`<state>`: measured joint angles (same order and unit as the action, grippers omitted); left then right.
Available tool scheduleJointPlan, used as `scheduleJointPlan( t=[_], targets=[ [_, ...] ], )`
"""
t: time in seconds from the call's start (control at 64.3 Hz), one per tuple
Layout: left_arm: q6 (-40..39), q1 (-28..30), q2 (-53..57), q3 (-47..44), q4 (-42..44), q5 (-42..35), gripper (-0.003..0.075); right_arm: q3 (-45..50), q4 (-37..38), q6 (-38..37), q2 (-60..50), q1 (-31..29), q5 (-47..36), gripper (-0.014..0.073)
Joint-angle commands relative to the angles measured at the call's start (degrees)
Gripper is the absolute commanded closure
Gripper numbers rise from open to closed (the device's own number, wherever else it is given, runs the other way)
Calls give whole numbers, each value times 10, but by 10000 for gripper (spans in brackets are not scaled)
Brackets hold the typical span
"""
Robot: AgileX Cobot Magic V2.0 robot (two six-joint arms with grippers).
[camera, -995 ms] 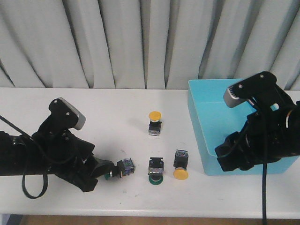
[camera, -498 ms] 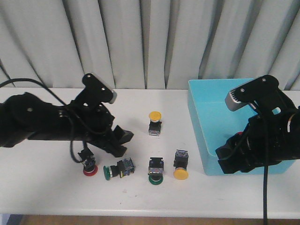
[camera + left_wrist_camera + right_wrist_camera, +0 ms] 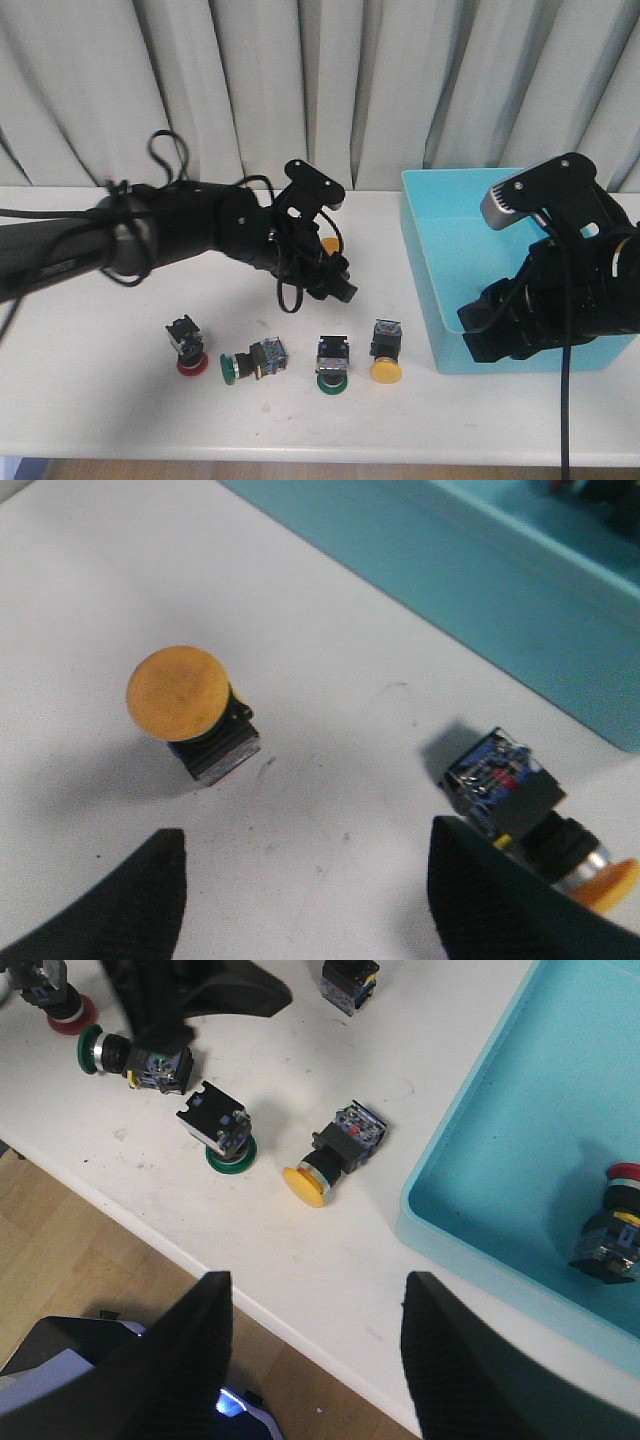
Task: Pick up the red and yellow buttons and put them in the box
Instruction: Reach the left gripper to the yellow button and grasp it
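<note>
White table (image 3: 120,410), grey curtain (image 3: 250,90) behind. Left gripper (image 3: 305,880) now swung across from near-left, jaws spread, empty, above upright yellow button (image 3: 180,695): next pick lined up. Red button (image 3: 610,1230) already in box (image 3: 450,250). Right gripper (image 3: 315,1360) open, empty, over box edge.

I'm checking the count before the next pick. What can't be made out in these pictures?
- Upright yellow button: front view, mostly hidden behind the left gripper.
- Red button in the box: front view, hidden behind the right arm.
</note>
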<state>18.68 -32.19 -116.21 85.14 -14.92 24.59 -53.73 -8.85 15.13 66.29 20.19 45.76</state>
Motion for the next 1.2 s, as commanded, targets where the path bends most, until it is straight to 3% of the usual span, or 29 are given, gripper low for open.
scheduleJointPlan(
  t=[0.0,0.327,0.684,0.871,1.182],
  targets=[
    [-107,-4,-10,74,87,18,230,-14,1,4,-14,0,-33,221],
    [-222,-3,-117,230,149,58,230,-14,10,4,-14,0,-55,221],
    [-288,-3,-189,296,149,41,254,-14,11,4,-14,0,-65,221],
    [-291,-3,-191,297,149,20,335,-14,12,4,-14,0,-65,221],
    [-291,-3,-191,297,149,20,549,-14,12,4,-14,0,-65,221]
  ],
)
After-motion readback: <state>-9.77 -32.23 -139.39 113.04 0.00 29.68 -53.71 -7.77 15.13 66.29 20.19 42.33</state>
